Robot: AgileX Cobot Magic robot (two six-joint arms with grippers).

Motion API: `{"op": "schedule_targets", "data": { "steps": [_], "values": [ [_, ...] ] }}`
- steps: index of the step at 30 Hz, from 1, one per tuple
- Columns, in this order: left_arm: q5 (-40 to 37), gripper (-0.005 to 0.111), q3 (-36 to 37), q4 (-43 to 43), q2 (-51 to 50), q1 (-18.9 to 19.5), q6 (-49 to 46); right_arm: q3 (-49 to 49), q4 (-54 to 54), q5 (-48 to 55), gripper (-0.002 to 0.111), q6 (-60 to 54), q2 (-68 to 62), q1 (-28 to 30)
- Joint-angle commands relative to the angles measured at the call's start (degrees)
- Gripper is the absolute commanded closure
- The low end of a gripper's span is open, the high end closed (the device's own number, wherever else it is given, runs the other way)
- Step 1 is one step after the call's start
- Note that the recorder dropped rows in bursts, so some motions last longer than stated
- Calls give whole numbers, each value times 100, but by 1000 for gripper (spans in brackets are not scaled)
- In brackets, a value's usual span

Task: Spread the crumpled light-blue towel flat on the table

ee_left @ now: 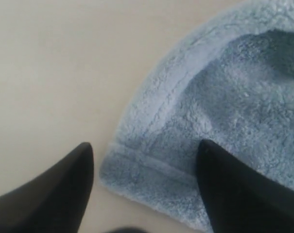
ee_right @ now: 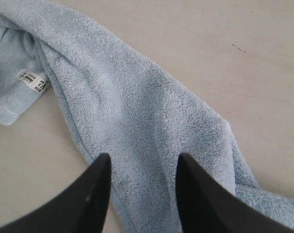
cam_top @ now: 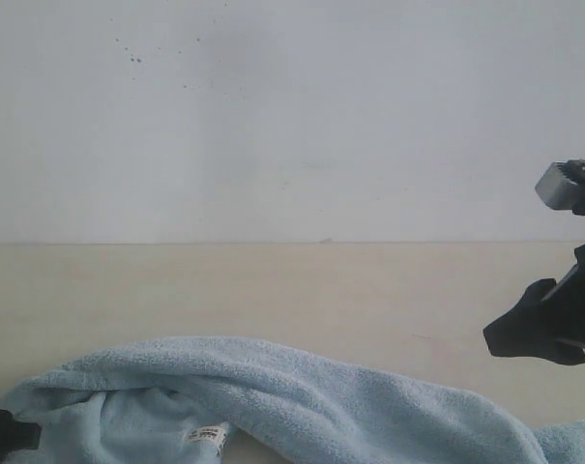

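Fluffy pale-blue towel (cam_top: pixel 302 396) lies bunched in a long roll at the near edge of the table (cam_top: pixel 273 290), with its white label (cam_top: pixel 205 435) showing. My left pincer (ee_left: pixel 146 145) stands wide apart over a hemmed corner and holds nothing; I judge it is there to take this corner. My right pincer (ee_right: pixel 144 156) hovers with its jaws also apart above the other end. Beyond the towel, the bare table reaches the wall (cam_top: pixel 292 116).

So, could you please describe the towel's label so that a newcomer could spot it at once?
Look at the beige table below the white wall, where a crumpled light-blue towel lies across the bottom of the exterior view. Toward its left end sits the label: a small white tag with dark print, the only non-blue spot on the cloth.
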State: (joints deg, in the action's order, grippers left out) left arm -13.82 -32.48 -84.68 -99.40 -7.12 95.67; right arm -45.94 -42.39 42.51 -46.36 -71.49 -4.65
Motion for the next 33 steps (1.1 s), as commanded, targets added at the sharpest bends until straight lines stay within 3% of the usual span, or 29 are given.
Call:
{"op": "schedule_targets", "data": {
  "steps": [1, 4, 6, 7, 9, 10, 16, 19, 27, 31, 33],
  "values": [
    [102, 47, -86, -14, -294, 17, 70, 13, -49, 31, 66, -70, -5, -3],
    [102, 48, -86, -16, -437, 17, 112, 13, -49, 42, 66, -67, -5, -3],
    [102, 64, -86, -16, -416, 17, 112, 13, -49, 26, 66, -67, -5, -3],
    [139, 80, -86, -16, -370, 17, 112, 13, -49, 30, 66, -83, -5, -3],
    [240, 101, -86, -16, -284, 17, 60, 13, 48, 214, 66, -315, -19, -3],
    [300, 103, -86, -16, -251, 17, 14, 13, 226, 255, 66, -221, -47, -3],
    [760, 103, -51, 0, 173, 17, -54, 192, 1940, 342, 66, 1167, -116, -3],
    [1072, 103, -2, 0, 518, 17, -68, 208, 1966, 900, 66, 1242, -116, -56],
    [1475, 103, 108, -38, 1797, 17, -239, 289, 3521, 1919, 66, 1965, -116, -1050],
    [1588, 103, 285, -38, 2373, 17, -235, 668, 4200, 1899, 48, 2527, -116, -1481],
    [1600, 103, 411, -38, 2583, 17, -235, 920, 4323, 1624, 44, 2731, -116, -1706]
  ]
}}
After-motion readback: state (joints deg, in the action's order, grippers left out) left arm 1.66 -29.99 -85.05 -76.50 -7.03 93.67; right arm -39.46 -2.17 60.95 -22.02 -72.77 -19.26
